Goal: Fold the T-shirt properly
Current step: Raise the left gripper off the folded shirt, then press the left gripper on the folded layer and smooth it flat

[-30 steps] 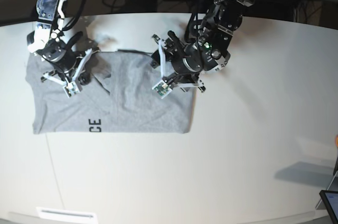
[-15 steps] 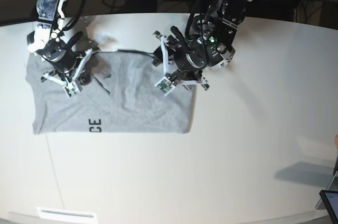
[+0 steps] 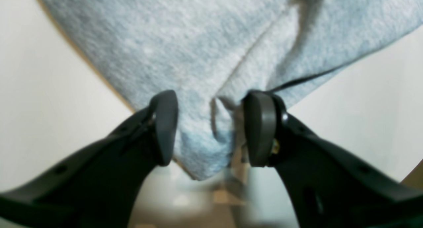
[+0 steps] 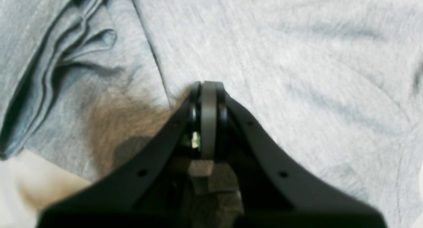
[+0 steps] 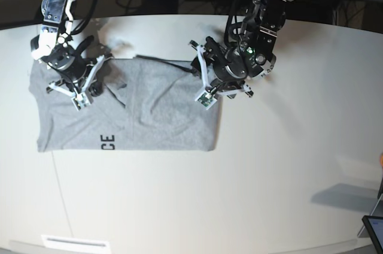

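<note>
We note grey T-shirt [image 5: 128, 110] flat on white table [image 5: 269, 176], left gripper [image 3: 211, 129] jaws apart astride a bunched corner, right gripper [image 4: 208, 122] closed tight, pressing the cloth.

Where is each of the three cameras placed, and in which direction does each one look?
Base: high above the table, looking down on the grey T-shirt; both arms show.
Left wrist: behind the left gripper, facing a shirt corner that lies between its open jaws.
Right wrist: behind the right gripper, facing wrinkled shirt fabric; its jaws are closed.
Shared: all views show the T-shirt; base also shows both grippers.
</note>
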### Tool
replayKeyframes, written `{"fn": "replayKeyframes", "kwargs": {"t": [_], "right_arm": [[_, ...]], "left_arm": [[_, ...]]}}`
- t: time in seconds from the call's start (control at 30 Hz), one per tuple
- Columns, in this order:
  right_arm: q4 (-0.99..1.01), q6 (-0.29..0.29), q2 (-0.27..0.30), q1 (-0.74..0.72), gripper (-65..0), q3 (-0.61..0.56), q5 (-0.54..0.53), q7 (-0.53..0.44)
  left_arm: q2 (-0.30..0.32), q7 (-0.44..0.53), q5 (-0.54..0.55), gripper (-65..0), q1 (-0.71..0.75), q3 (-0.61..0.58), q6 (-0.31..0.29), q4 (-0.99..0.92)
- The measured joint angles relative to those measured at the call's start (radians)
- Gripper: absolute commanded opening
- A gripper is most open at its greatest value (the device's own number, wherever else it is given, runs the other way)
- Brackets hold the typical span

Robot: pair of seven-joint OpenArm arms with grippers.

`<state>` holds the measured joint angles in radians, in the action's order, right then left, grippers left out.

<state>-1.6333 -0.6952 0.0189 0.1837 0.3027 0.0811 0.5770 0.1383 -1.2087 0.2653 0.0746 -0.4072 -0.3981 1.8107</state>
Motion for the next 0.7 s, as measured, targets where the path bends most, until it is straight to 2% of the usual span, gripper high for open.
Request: {"fn": "replayKeyframes", "kwargs": {"t": [0.1,0.23,0.7], "right_arm": [[0.000,0.000,0.000,0.000,-64.7,0.000,0.000,0.000],[0.000,0.000,0.000,0.000,-64.7,0.000,0.000,0.000],[0.000,0.000,0.000,0.000,-64.7,0.000,0.000,0.000]], "left_arm": [[0.000,-0.028,0.000,-33.4,0.016,-0.001,-0.001,0.078],[-0.003,-0.018,0.008,-33.4,0.003,0.004,-0.002,0.171],[-0.002,-0.022,0.003,-33.4,-0.047,0.013,-0.002,0.163]]}}
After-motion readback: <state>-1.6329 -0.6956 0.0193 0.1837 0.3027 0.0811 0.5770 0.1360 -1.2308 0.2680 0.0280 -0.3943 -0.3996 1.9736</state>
